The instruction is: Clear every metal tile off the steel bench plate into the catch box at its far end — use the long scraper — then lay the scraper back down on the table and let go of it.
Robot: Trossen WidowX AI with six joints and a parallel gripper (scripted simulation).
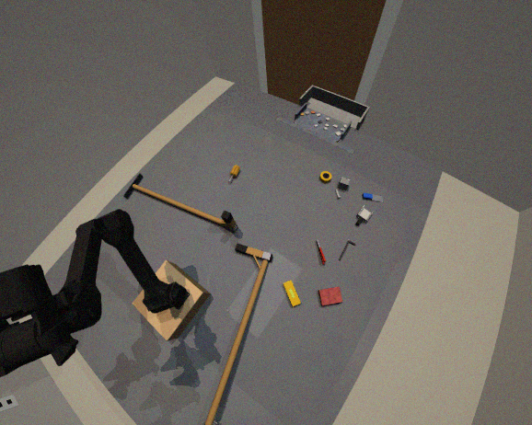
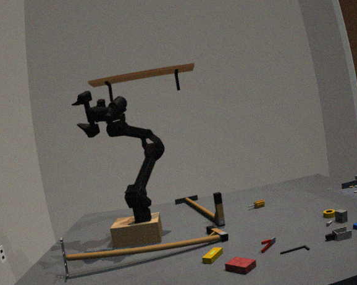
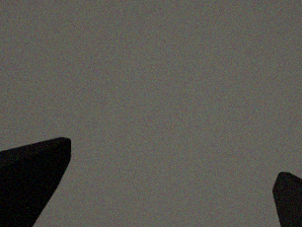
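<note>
The steel bench plate (image 1: pixel 325 136) lies at the table's far end with several small metal tiles (image 1: pixel 338 133) (image 2: pixel 356 192) spread over it. The pale-walled catch box (image 1: pixel 334 110) stands directly behind it. The long scraper (image 1: pixel 243 327) (image 2: pixel 142 248) lies on the table beside the arm's base, with its wooden grip block toward the plate and its thin metal blade at the near end. A shorter scraper (image 1: pixel 180 205) (image 2: pixel 199 208) with a dark blade lies on the other side. My gripper (image 2: pixel 75 115) (image 3: pixel 173 160) is wide open and empty, high above the table, facing away from the plate.
A wooden shelf (image 2: pixel 142 74) hangs on the wall just above the forearm. The arm stands on a wooden block (image 2: pixel 136 232). A yellow box (image 1: pixel 292 293), a red box (image 1: pixel 330 296), red pliers (image 1: pixel 321 253), a hex key (image 1: pixel 345 249) and a tape roll (image 1: pixel 326 176) lie on the table.
</note>
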